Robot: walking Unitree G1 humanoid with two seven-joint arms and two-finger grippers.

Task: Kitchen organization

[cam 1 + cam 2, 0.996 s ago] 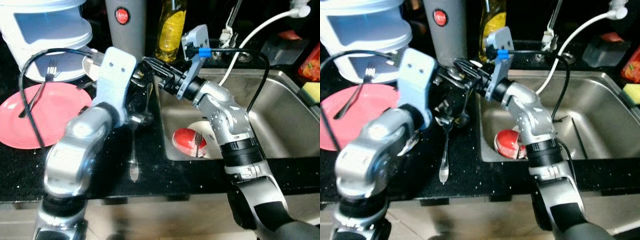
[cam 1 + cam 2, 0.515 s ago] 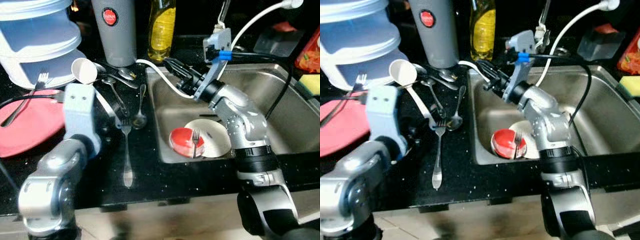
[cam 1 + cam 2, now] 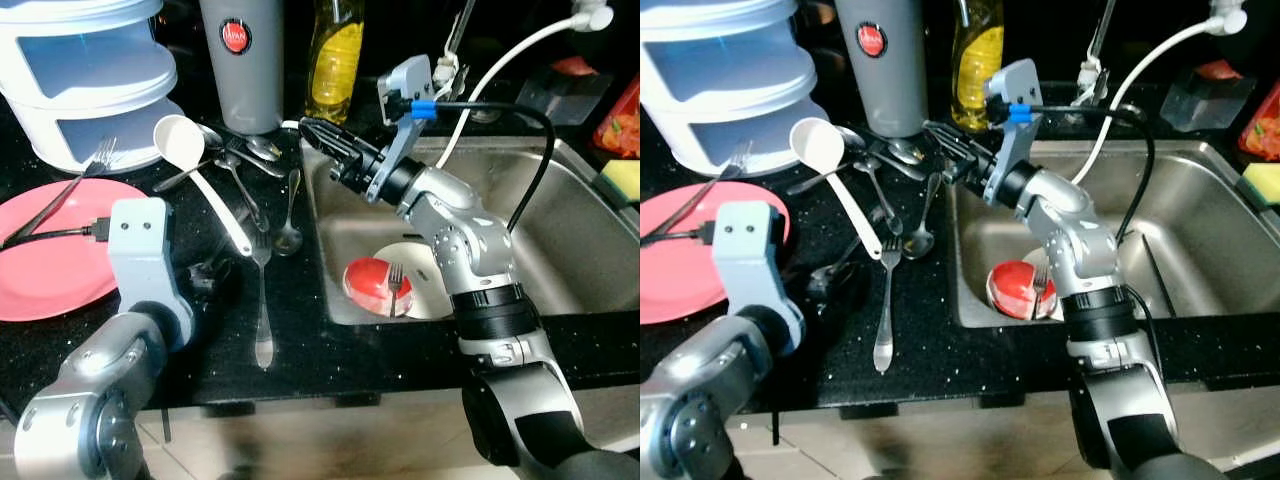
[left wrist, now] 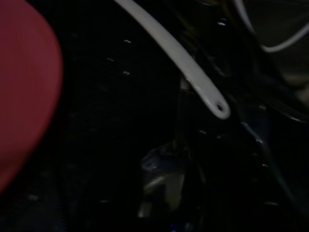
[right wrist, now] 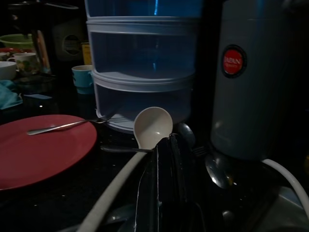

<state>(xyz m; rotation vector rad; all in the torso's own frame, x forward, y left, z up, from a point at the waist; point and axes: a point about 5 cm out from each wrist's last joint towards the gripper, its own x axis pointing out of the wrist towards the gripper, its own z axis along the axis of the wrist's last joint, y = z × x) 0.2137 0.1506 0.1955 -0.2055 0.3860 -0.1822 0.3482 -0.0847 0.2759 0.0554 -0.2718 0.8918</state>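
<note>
Loose cutlery lies on the black counter left of the sink: a white ladle (image 3: pixel 200 170), a long fork (image 3: pixel 262 300), a spoon (image 3: pixel 290 215) and several more pieces near the grey flask. My right gripper (image 3: pixel 308 130) hovers over the sink's back-left corner beside this pile, fingers shut and empty; in its wrist view the ladle (image 5: pixel 152 123) lies just beyond the fingertips (image 5: pixel 166 145). My left gripper (image 3: pixel 203 274) hangs low over the counter between the pink plate (image 3: pixel 60 250) and the long fork, its fingers hidden in the dark. The ladle handle (image 4: pixel 183 67) crosses the left wrist view.
In the steel sink (image 3: pixel 560 150) a red bowl (image 3: pixel 370 283) with a fork sits against a white plate (image 3: pixel 430 290). A grey flask (image 3: pixel 240 60), a yellow bottle (image 3: pixel 335 60) and a stacked white container (image 3: pixel 90 80) line the back. A fork rests on the pink plate.
My left arm has pulled back from the cutlery pile toward the counter's front left, uncovering the ladle and spoons. My right gripper stays near the sink's back-left corner. The camera has shifted.
</note>
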